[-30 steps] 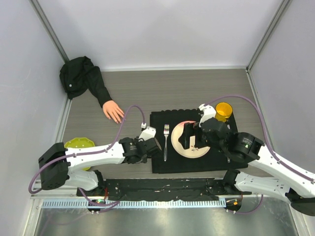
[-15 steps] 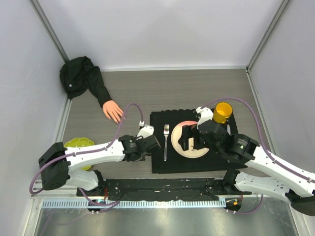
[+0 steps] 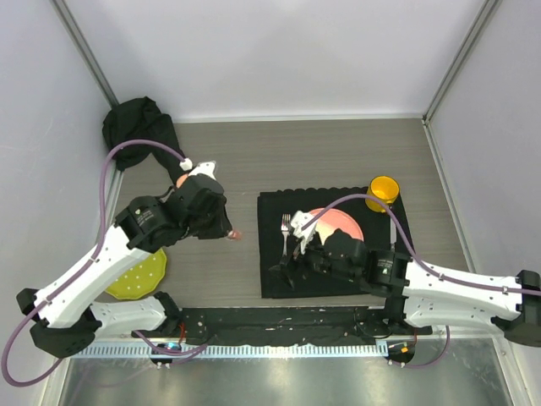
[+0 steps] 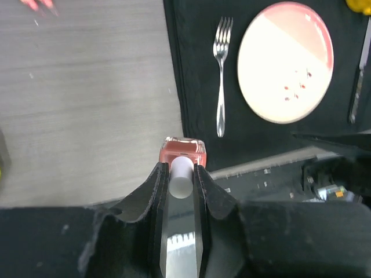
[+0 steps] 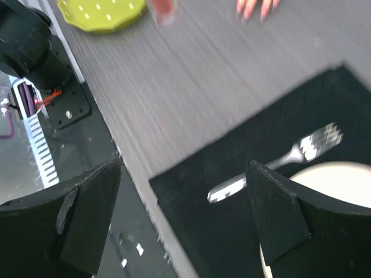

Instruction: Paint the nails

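My left gripper (image 3: 228, 232) is shut on the white cap (image 4: 181, 176) of a small pinkish polish bottle (image 4: 183, 153) and holds it above the table. The bottle also shows in the top view (image 3: 235, 234). The mannequin hand (image 3: 181, 179) is mostly hidden under my left arm; its black sleeve (image 3: 135, 127) lies at the back left. Its pinkish-red nails show at the top edge of the left wrist view (image 4: 40, 4) and, blurred, of the right wrist view (image 5: 255, 8). My right gripper (image 3: 286, 260) is open and empty over the fork's handle (image 5: 232, 188) at the black mat's near left.
A black mat (image 3: 270, 211) holds a fork (image 3: 285, 230), a pink and cream plate (image 3: 345, 222), a knife (image 3: 392, 228) and a yellow cup (image 3: 384, 191). A green plate (image 3: 139, 275) lies near the left wall. Grey walls enclose the table on three sides.
My left arm has lifted and swung back-left, away from the mat's edge, with the bottle in its jaws. My right arm has swung left off the plate to the fork.
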